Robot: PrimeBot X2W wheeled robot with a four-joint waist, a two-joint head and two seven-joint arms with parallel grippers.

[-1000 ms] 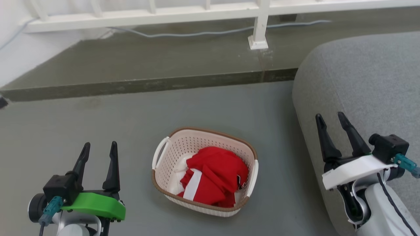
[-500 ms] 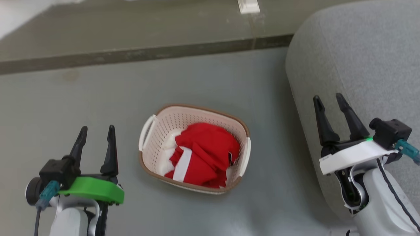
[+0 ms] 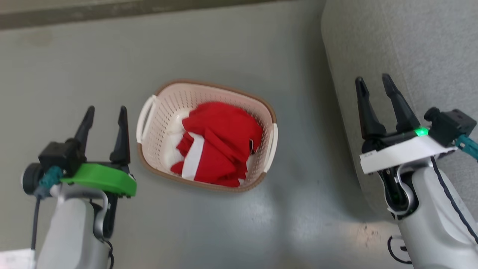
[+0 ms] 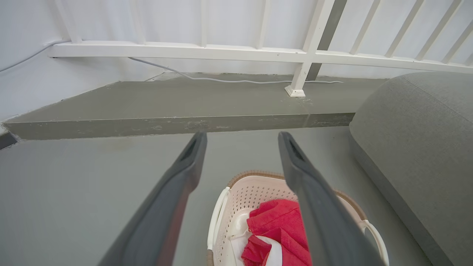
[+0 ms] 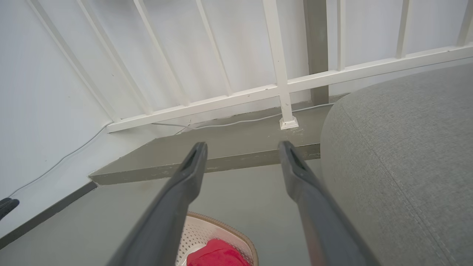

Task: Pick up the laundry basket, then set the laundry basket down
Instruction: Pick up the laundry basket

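The laundry basket (image 3: pixel 170 106) sits on the grey floor (image 3: pixel 261 41), upright and slightly skewed to me, with a red and white cloth (image 3: pixel 220 142) bundled inside it. My left gripper (image 3: pixel 105 109) hangs just left of the basket, close to its left handle (image 3: pixel 143 117) but not touching, fingers spread and empty. My right gripper (image 3: pixel 372 78) is well apart on the basket's right, fingers also spread and empty, in front of the grey sofa (image 3: pixel 410 41) that stands on that side of the basket. I judge the pick-up has not begun; both grippers have yet to close in on the handles. The main risk is uneven arrival: my left gripper is much nearer, so if it meets the basket first it could shove the light plastic across the smooth floor and away from my right. The right handle (image 3: pixel 273 147) is a thin strip lying close to the basket's wall, so a finger could miss the gap and only push. The skew makes that likelier. If one side lifts first, the basket tilts and the cloth may slide out. My right forearm could also drag on the sofa.
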